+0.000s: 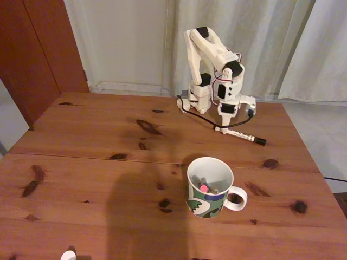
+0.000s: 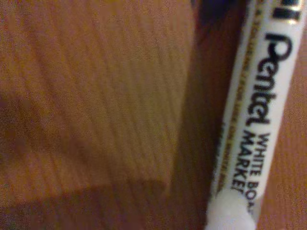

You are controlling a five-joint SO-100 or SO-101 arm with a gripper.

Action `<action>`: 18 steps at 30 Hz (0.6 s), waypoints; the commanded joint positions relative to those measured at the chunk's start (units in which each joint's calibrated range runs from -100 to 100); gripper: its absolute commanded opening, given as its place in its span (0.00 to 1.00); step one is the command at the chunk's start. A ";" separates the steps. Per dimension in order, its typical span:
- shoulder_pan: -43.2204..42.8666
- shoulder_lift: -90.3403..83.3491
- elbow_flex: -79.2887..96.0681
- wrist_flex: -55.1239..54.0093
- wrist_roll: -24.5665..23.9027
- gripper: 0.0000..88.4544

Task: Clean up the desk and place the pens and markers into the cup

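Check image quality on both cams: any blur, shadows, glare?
Fixed view: sharp enough, warm indoor light, a broad dark shadow falls across the desk left of the cup; no strong glare. Wrist view: very close and soft, wood grain blurred, but the white marker print reads "Pentel"; a dark shadow band runs beside the barrel and across the bottom left.

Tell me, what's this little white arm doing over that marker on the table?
The arm's gripper is down at a white-barrelled marker lying flat on the desk, at its uncapped end. Whether it has gripped it is unclear. The cup in front already holds a few pens, one pink-ended.
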 commanded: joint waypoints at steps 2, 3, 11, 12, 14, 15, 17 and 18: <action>-0.53 -3.07 0.65 0.51 -0.19 0.17; -0.86 -3.40 1.28 0.51 -0.13 0.17; -2.06 -3.98 4.80 -0.35 -0.19 0.17; -1.98 -3.98 4.80 -0.35 -0.19 0.17; -1.74 -3.98 4.80 -0.35 -0.19 0.17; -1.66 -3.82 4.80 -0.35 -0.13 0.17; -1.58 -3.57 4.89 -0.35 -0.08 0.17; -1.58 -3.49 5.16 -0.35 -0.08 0.17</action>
